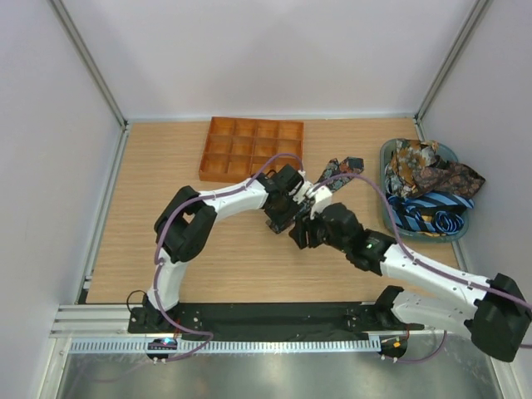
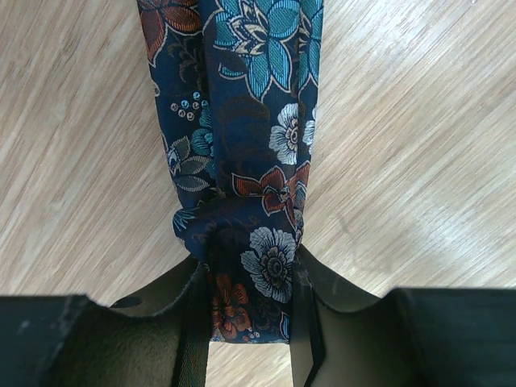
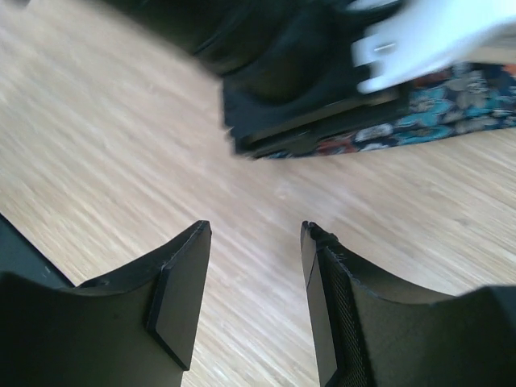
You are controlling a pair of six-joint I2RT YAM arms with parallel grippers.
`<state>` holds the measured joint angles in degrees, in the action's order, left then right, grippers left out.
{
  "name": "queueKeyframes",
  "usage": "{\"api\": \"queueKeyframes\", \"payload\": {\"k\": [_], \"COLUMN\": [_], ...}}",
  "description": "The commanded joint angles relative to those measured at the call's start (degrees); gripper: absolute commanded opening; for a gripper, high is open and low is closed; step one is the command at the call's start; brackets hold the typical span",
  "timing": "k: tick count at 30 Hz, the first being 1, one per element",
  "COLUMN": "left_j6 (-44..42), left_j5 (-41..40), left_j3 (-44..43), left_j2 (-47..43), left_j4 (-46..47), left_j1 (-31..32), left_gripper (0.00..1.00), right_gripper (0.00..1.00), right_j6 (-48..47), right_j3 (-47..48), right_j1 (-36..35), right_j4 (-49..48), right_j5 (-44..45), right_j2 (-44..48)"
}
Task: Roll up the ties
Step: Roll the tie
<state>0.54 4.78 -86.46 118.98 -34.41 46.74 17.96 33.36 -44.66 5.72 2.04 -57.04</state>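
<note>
Ties of dark paisley and blue-striped fabric lie heaped in a grey-green oval basket at the table's 3 o'clock edge. One long navy necktie with teal, white and rust flowers is stretched flat on the light wooden table, running from the centre toward 1 o'clock, probably so it can be wound along its length.

The left gripper is clamped on the near end of this necktie, where the fabric is doubled over on itself. That looks like the first turn of a roll, pinched so it cannot spring open.

The right gripper hovers over bare wood at 5 o'clock from the left one, jaws apart and holding nothing, seemingly ready to steady the roll.

A shallow orange gridded plastic tray sits at 11 o'clock, a likely home for finished rolls.
</note>
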Motion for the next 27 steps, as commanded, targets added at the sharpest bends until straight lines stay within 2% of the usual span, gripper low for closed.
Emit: {"api": "queueKeyframes", "payload": {"k": [1,5,7,10,11,17,21,27], "left_j6": [1.75,2.01,2.01,2.10,2.10,2.19,2.10,2.19], "left_j5": [0.85,1.11,1.46,1.81,1.82,1.99,2.17,2.17], "left_j3": [0.59,-0.38,-0.90,-1.52,-1.52,-2.58,-3.02,-3.46], "left_j2": [5.82,6.53,6.79,7.14,7.32,7.50,7.32,7.41], "left_j4": [-14.27,-15.86,-16.39,-17.18,-17.44,-18.32,-18.85,-19.29], "left_j1": [-0.77,-0.77,-0.77,-0.77,-0.77,-0.77,-0.77,-0.77], "left_gripper": [0.29,0.30,0.30,0.31,0.30,0.32,0.32,0.32], "right_gripper": [0.56,0.57,0.58,0.59,0.59,0.66,0.68,0.70], "right_j6": [-5.82,-10.65,-12.67,-15.05,-15.40,-14.35,-13.74,-14.88], "right_j3": [2.48,7.06,11.27,18.47,20.40,38.33,48.87,56.01], "right_j1": [-10.24,-21.85,-26.24,-29.77,-31.61,-32.77,-32.59,-31.98], "right_j4": [-0.27,0.96,3.23,6.66,9.55,25.99,34.09,38.84], "right_j5": [14.02,26.57,29.06,35.38,36.88,46.99,51.57,53.41], "right_j2": [-3.95,-11.59,-17.19,-23.98,-29.13,-50.14,-59.22,-65.91]}}
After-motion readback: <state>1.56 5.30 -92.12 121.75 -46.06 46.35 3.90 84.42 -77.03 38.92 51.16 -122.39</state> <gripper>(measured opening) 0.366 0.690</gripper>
